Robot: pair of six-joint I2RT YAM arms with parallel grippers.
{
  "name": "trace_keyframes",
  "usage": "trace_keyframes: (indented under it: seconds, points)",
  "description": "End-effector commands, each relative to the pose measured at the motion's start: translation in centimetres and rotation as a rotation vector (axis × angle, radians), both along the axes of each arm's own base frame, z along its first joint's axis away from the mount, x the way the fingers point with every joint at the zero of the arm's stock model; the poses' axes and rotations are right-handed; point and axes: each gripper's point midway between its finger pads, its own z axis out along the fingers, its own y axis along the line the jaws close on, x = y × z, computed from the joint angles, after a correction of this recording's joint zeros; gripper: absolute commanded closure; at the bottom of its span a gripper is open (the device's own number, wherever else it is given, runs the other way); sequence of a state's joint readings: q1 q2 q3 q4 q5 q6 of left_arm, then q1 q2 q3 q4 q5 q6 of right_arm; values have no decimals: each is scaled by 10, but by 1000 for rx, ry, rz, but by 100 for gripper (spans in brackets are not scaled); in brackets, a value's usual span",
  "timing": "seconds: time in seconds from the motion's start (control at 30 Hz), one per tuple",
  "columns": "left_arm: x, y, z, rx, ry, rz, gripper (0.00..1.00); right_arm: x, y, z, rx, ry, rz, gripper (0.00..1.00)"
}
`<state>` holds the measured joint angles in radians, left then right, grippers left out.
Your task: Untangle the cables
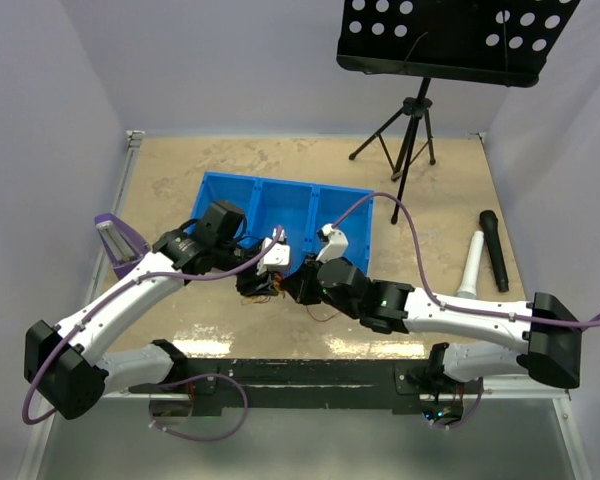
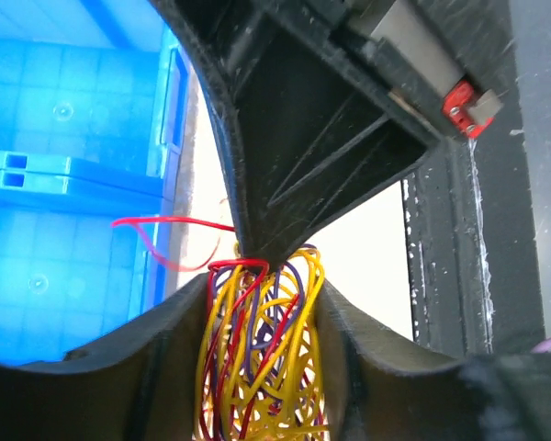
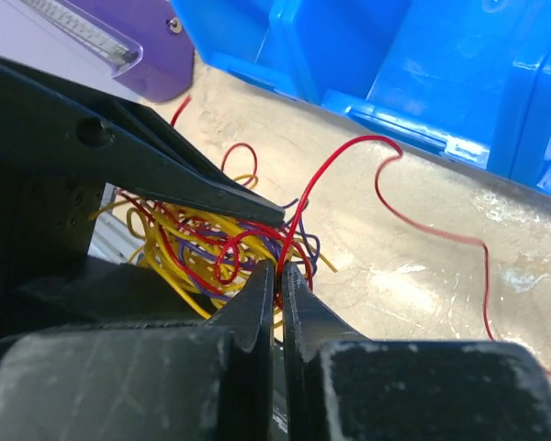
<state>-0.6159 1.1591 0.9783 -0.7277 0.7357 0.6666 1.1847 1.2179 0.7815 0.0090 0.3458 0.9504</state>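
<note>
Right pincer [image 3: 277, 292] clenched on red cable [image 3: 372, 138] running upward | left pincer [image 2: 266, 287] grasping cables [image 2: 257, 367] lengthwise

No words, brand names or numbers can be read in any view. The purple device [image 3: 119, 46] at the upper left of the right wrist view bears only fine, unnumbered tick marks.

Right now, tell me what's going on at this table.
Both arms are working one tangle of thin cables beside the near wall of the blue bin. The left gripper holds the yellow, red and purple clump. The right gripper pinches a single red strand leading out of it.
</note>
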Motion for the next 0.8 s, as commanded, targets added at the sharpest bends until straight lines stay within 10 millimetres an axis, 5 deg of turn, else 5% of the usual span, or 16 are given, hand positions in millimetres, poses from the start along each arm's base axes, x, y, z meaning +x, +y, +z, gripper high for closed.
trace_keyframes:
  seconds: [0.0,0.27,0.47,0.77]
  points:
    - [-9,-11,27,-86,18,-45,44,10,-2,19,22,-49,-49,100]
    - [-10,-1,13,-25,7,-41,38,4,-30,32,36,-107,-52,100]
    - [-6,-4,8,-29,29,-28,38,-2,-32,36,29,-130,-10,100]
    - [-5,-5,12,-32,13,-50,55,-9,-31,30,-10,-148,14,100]
